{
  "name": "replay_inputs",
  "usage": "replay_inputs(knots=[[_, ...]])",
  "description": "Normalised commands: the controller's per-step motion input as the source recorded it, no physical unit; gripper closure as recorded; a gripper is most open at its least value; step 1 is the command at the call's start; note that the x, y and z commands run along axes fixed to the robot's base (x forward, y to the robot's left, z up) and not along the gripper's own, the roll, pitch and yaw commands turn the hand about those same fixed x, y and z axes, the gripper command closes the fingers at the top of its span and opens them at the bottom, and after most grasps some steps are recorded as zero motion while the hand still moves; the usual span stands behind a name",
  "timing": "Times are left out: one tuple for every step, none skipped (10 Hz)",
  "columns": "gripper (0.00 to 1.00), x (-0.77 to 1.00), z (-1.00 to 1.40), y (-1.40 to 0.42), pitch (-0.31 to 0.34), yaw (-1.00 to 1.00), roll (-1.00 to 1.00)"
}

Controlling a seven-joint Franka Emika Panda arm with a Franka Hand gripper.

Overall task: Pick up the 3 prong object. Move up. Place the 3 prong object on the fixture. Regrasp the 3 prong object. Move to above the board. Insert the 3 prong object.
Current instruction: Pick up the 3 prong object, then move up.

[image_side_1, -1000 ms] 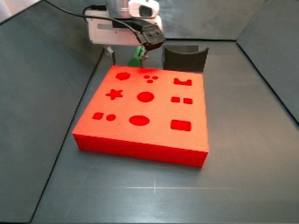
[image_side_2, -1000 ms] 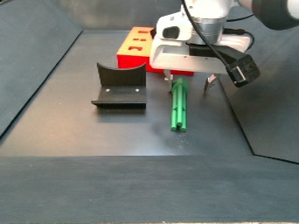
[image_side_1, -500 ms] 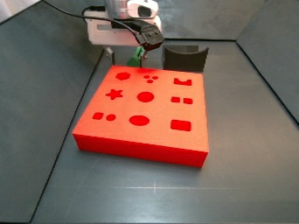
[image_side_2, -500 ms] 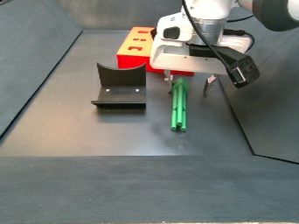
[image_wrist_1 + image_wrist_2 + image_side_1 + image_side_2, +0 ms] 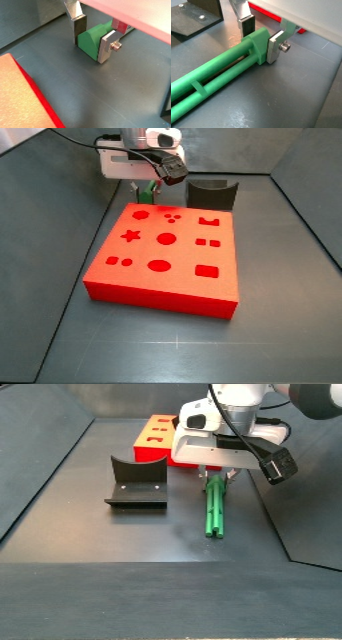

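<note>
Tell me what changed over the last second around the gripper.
The gripper has closed on the end of the 3 prong object, which shifted slightly toward the side wall and now angles a little differently. The fixture and the board stayed put.

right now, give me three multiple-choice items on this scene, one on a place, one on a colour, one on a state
1. Where is the gripper?
A. over the middle of the board
B. at one end of the 3 prong object, beside the board
C. on the fixture

2. What colour is the 3 prong object?
A. green
B. blue
C. yellow

3. How do the fingers stand on the 3 prong object?
A. wide open, well clear of it
B. closed on its end, one on each side
C. closed with nothing between them

Answers:
1. B: in a side view the gripper sits at the piece's end next to the board, apart from the fixture.
2. A: it shows green in both wrist views.
3. B: in both wrist views the plates press its two sides.
</note>
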Motion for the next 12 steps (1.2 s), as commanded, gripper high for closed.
replay_inputs(knots=[[1.00, 0.00, 0.00, 0.00, 0.000, 0.00, 0.00], [1.00, 0.00, 0.00, 0.00, 0.000, 0.00, 0.00], [1.00, 0.00, 0.00, 0.00, 0.000, 0.00, 0.00], [1.00, 0.00, 0.00, 0.00, 0.000, 0.00, 0.00], [1.00, 0.00, 0.00, 0.00, 0.000, 0.00, 0.00], [1.00, 0.00, 0.00, 0.00, 0.000, 0.00, 0.00], [1.00, 0.00, 0.00, 0.00, 0.000, 0.00, 0.00], [1.00, 0.00, 0.00, 0.00, 0.000, 0.00, 0.00], [1.00, 0.00, 0.83, 0.00, 0.000, 0.00, 0.00], [1.00, -0.05, 0.79, 0.00, 0.017, -0.05, 0.00], [1.00, -0.07, 0.67, 0.00, 0.008, -0.05, -0.01], [1.00, -0.05, 0.49, 0.00, 0.007, -0.04, -0.02]])
